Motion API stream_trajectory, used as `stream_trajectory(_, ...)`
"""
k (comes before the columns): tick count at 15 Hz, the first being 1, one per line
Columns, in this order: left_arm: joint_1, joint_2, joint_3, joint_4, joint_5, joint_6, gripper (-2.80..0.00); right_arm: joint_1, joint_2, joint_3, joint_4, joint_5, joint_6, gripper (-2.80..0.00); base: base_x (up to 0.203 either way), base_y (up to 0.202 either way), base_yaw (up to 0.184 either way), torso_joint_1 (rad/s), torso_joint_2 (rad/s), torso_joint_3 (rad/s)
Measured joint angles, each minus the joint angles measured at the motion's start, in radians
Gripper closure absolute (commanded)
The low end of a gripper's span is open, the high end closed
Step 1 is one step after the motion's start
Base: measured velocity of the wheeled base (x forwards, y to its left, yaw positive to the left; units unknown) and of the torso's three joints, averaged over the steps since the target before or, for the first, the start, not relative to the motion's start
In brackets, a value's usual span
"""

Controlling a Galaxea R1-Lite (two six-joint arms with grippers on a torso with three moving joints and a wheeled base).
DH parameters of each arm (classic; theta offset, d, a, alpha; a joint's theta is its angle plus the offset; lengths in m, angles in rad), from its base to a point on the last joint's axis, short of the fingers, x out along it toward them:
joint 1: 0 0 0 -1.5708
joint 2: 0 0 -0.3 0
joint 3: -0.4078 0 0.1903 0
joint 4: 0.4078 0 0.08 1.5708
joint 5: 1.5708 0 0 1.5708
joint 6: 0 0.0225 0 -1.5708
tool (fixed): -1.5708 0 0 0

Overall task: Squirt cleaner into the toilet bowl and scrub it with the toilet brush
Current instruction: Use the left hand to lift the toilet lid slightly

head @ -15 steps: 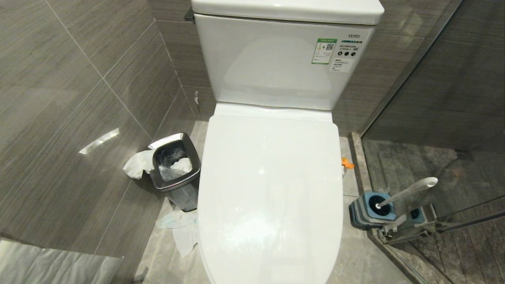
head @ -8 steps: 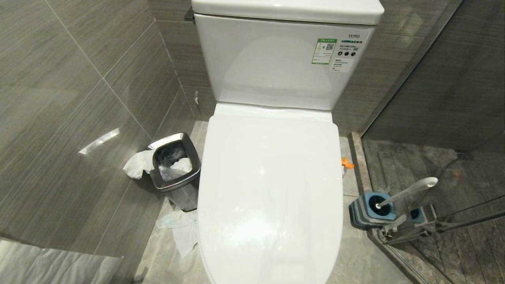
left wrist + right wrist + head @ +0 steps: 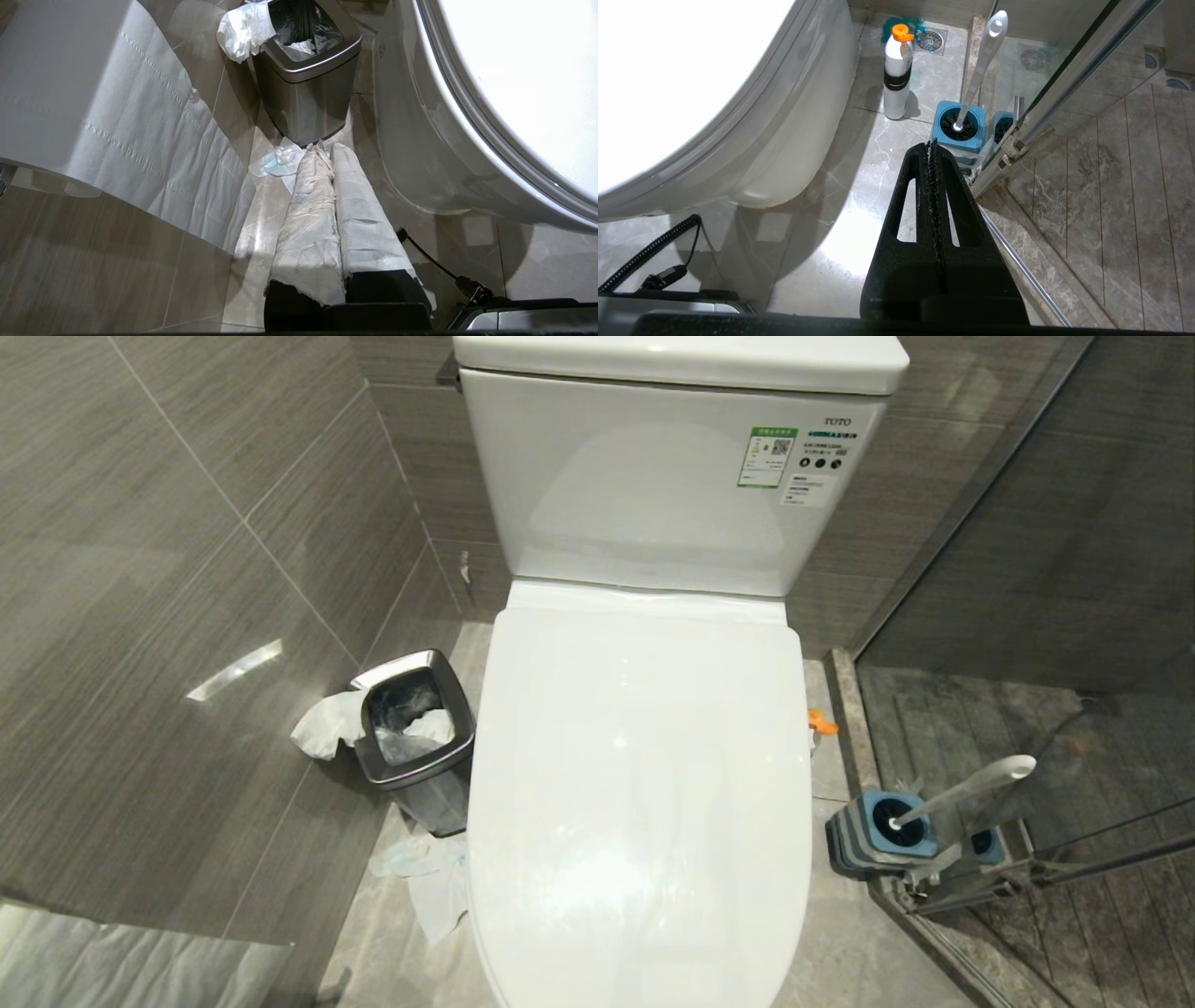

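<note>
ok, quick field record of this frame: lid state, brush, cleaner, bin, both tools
toilet lid: down, the toilet bowl is covered
toilet brush: standing in its blue-topped holder, on the floor by the glass door, right of the toilet
cleaner bottle: white with an orange cap, upright on the floor beside the holder
waste bin: left of the toilet, tissue hanging over its rim
left tool: shut, wrapped in white material, holding nothing, low beside the bin
right tool: shut, empty, pointing toward the holder
</note>
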Motion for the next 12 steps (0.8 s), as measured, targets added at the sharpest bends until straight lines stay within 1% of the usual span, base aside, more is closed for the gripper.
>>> stream_trajectory(12, 0.0, 0.0, 0.0, 0.0, 0.0, 0.0, 0.0, 0.0, 0.0, 0.0, 0.0, 0.0, 0.0, 0.0, 0.0, 0.0, 0.0, 0.0, 0.0, 0.0)
